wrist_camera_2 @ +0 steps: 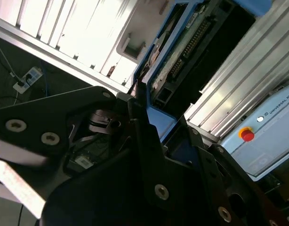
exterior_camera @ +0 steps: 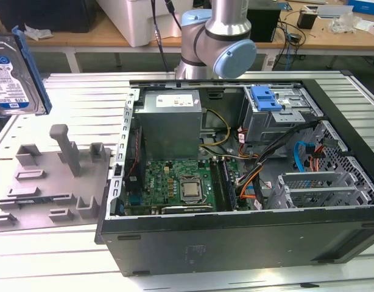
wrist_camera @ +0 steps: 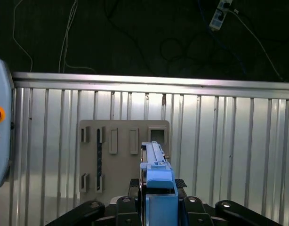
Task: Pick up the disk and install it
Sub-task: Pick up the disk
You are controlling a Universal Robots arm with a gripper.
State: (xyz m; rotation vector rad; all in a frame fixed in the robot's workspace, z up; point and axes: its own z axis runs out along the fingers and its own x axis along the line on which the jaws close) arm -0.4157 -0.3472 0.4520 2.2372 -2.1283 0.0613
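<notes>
One disk, held clear of the table at the exterior view's left, over one grey fixture plate. One end effector, pinching the disk's blue frame. One open computer case on its side. Table is ribbed aluminium. Room has wooden workbenches behind and one power strip on a dark floor.

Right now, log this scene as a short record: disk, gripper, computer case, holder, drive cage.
disk: off the table, held up at the exterior view's left
gripper: shut on the disk
computer case: open, lying on its side
holder: grey, on the table beside the computer case
drive cage: inside the computer case, blue latch on top
</notes>
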